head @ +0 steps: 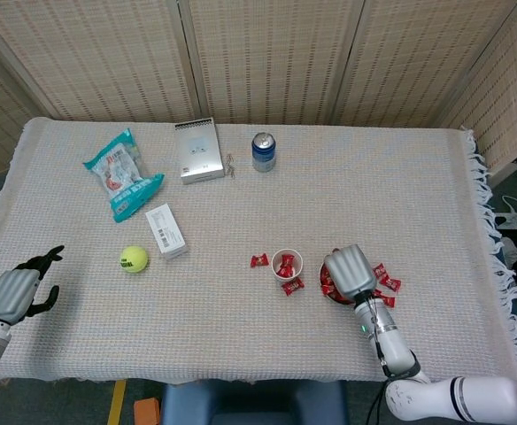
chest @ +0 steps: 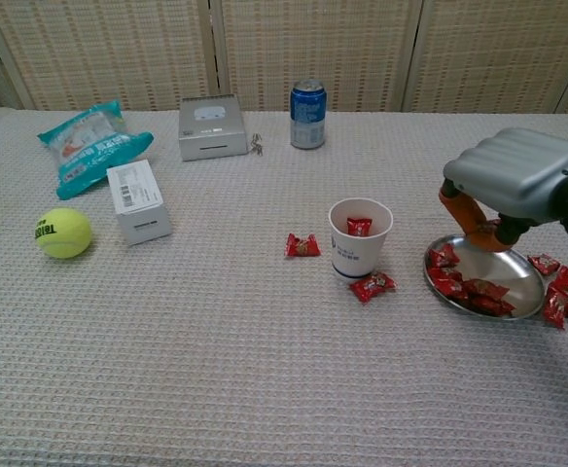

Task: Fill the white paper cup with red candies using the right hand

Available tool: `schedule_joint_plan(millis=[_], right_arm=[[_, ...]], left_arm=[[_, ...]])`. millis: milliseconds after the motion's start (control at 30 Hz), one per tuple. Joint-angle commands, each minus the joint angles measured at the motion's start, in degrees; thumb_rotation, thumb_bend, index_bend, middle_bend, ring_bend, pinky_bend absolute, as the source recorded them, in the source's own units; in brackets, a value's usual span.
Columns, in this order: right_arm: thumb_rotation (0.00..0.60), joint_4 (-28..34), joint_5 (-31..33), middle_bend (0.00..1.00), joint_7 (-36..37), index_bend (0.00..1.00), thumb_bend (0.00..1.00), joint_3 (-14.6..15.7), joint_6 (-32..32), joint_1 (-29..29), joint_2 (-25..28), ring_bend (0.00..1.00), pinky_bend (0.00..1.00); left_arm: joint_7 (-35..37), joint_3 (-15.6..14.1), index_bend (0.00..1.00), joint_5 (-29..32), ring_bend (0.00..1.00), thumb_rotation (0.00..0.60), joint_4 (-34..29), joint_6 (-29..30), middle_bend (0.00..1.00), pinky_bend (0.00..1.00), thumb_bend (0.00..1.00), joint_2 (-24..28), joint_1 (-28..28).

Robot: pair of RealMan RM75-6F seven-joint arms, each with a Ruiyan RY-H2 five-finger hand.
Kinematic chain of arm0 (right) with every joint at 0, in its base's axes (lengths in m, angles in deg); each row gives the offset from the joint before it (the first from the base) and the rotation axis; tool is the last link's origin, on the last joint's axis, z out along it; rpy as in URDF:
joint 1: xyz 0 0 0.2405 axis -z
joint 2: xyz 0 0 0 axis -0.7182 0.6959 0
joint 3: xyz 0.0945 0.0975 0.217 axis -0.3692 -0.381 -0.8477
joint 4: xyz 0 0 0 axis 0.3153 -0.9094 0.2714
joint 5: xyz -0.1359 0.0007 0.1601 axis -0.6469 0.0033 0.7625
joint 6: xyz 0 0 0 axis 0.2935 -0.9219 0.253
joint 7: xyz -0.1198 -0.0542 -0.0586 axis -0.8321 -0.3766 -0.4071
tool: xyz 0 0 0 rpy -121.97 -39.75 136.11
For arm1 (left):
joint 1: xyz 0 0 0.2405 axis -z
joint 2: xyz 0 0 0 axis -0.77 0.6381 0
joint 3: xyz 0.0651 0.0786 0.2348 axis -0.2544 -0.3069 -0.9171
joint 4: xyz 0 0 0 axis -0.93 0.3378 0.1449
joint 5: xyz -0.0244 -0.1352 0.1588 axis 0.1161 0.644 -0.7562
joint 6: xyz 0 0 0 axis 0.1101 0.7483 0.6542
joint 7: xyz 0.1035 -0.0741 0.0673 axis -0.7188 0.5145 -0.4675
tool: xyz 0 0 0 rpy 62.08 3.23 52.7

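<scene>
The cup (chest: pixel 360 236) stands near the middle of the table, and the right hand (chest: pixel 517 177) hangs off to its right, raised above the dish (chest: pixel 514 288) of candies (chest: pixel 471 291). So the cup lies to the hand's left, with only a short stretch of cloth between dish and cup. The right hand is by far the nearer one; the left hand (head: pixel 15 292) sits at the far left edge of the table (head: pixel 400 177), well apart from everything that matters, fingers spread and holding nothing.

From the chest view the right hand's fingers (chest: pixel 462 208) point down toward the dish, partly curled under the palm. There may be a candy pinched there, but the palm hides the fingertips and I cannot tell whether it has one or has come up empty.

The cup is upright and already has at least one candy showing at its mouth, so it is far from full, I'd say. Two strays (chest: pixel 372 285) lie on the cloth beside the cup, one touching its base, and more are scattered just right of the dish. If the hand does hold one, the coming move is a short sideways carry to the left, ending over the cup's open mouth.
</scene>
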Motion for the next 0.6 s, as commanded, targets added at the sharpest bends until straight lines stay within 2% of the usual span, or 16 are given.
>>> schedule_joint_plan(millis=[33,267,600], right_arm=[[0.6,2.22,0.39,0.73,1.12,0.84,0.45,-2.6,0.97,-1.83,0.42,0.65,1.0],[0.6,2.14,2.16,0.73,0.15,0.84,0.45,-6.01,2.3,-6.15,-3.1,0.66,1.0],[0.6,-3.0,3.36,0.73,0.36,0.82,0.45,-6.68,3.07,-9.68,-8.76,0.66,1.0]], left_arm=[[0.09,0.02,0.03,0.05,0.17,0.6,0.0,-0.02,0.18,0.3,0.53,0.05,-0.01],[1.04,0.08,0.03,-0.02,0.17,0.6,0.25,0.06,0.18,0.3,0.53,0.26,-0.06],[2.71,0.14,0.03,-0.23,0.17,0.6,0.72,0.2,0.18,0.3,0.53,0.59,-0.16]])
